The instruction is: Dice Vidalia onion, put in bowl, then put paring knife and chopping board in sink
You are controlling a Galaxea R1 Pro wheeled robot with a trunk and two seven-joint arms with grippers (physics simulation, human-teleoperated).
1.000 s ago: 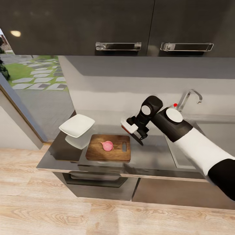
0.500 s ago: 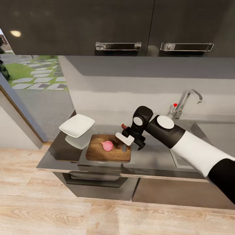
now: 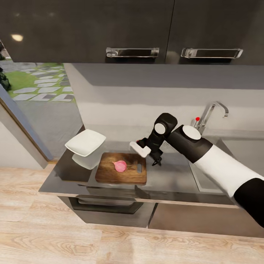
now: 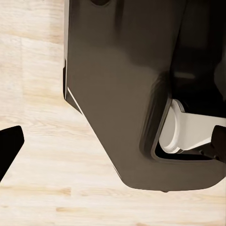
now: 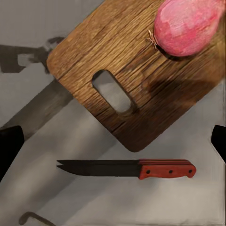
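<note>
Right end effector (image 3: 153,157), at the tip of a black and white arm, hangs over the grey desk (image 3: 172,176) just beside the right edge of the chopping board (image 3: 121,169), with nothing between its fingers; its dark fingertips sit at opposite edges of the right wrist view, so it looks spread apart. A second ago it was further right and higher, half a second ago it dipped low over the board's right end, and now it has drawn back a little toward the wall. The right wrist view looks down on the paring knife (image 5: 127,169), red-brown handle and dark blade lying flat on the desk just beside the board's slotted corner, apart from it. That suggests the arm is lining up to pick up the knife, the step needed before dicing can begin. The Vidalia onion (image 3: 120,165), a small pink-red bulb, rests whole on the middle of the board, already out of the sink (image 3: 234,146), whose chrome tap with a red knob stands at the right. The white bowl (image 3: 85,142) sits on the desk left of the board, still without onion pieces in it. The left wrist view shows wood floor and a dark part of the robot's body; whether the left end effector is apart or together cannot be told. No brands, labels or writing can be read anywhere.
</note>
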